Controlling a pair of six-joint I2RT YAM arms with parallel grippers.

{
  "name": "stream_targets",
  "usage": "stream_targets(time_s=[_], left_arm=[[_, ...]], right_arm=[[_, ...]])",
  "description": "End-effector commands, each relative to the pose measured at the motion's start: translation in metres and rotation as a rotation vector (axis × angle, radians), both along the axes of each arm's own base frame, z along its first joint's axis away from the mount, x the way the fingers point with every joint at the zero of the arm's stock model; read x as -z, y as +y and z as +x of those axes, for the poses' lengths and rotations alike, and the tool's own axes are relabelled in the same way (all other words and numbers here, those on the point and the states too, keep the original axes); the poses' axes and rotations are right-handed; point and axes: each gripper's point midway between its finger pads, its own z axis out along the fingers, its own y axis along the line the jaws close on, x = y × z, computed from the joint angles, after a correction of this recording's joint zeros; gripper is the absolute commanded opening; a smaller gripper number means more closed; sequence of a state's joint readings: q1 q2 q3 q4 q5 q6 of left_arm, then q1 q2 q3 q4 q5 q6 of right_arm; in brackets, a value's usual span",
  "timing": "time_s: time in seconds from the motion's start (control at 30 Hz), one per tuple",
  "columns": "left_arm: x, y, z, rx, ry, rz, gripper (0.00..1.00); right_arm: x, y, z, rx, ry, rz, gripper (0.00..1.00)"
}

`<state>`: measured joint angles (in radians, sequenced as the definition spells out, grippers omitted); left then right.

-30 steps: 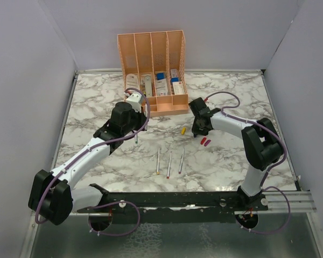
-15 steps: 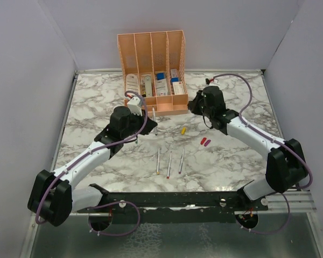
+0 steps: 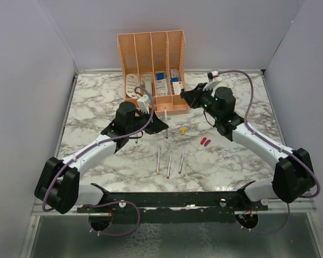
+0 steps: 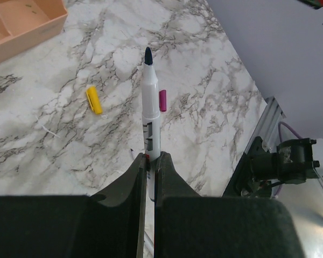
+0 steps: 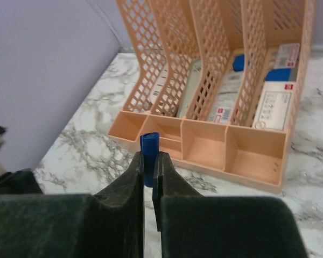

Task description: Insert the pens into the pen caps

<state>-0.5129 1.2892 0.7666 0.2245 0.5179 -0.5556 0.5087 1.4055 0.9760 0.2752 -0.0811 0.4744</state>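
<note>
While the left gripper (image 4: 149,159) clamped a dark-tipped pen (image 4: 149,102) and the right gripper (image 5: 149,160) a blue cap (image 5: 149,144), both hung near the organiser's (image 3: 168,112) edge.

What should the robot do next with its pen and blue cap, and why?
Probably move the two arms together and line them up: the left gripper is shut on the pen, the right gripper on the blue cap, and they are apart.
</note>
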Motion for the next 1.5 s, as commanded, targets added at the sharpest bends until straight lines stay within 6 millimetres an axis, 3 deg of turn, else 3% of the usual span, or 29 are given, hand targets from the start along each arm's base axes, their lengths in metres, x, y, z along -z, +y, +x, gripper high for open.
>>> stream_targets(time_s=[0.0, 0.13, 0.47, 0.97, 1.47], left_arm=[[-0.018, -0.017, -0.009, 0.101, -0.007, -0.064, 0.0], [-0.018, -0.025, -0.01, 0.119, -0.005, -0.062, 0.0], [-0.015, -0.038, -0.003, 0.086, -0.064, 0.012, 0.0], [-0.022, -0.036, 0.004, 0.056, -0.1, 0.022, 0.0], [-0.021, -0.04, 0.003, 0.084, -0.096, 0.018, 0.0]], right_arm=[[-0.056, 0.014, -0.024, -0.154, -0.21, 0.07, 0.01], [-0.066, 0.02, -0.038, -0.228, -0.257, 0.091, 0.01], [-0.051, 0.035, -0.055, -0.297, -0.257, 0.048, 0.01], [-0.03, 0.027, -0.054, -0.242, -0.189, 0.053, 0.01], [-0.035, 0.033, -0.044, -0.224, -0.218, 0.062, 0.01]])
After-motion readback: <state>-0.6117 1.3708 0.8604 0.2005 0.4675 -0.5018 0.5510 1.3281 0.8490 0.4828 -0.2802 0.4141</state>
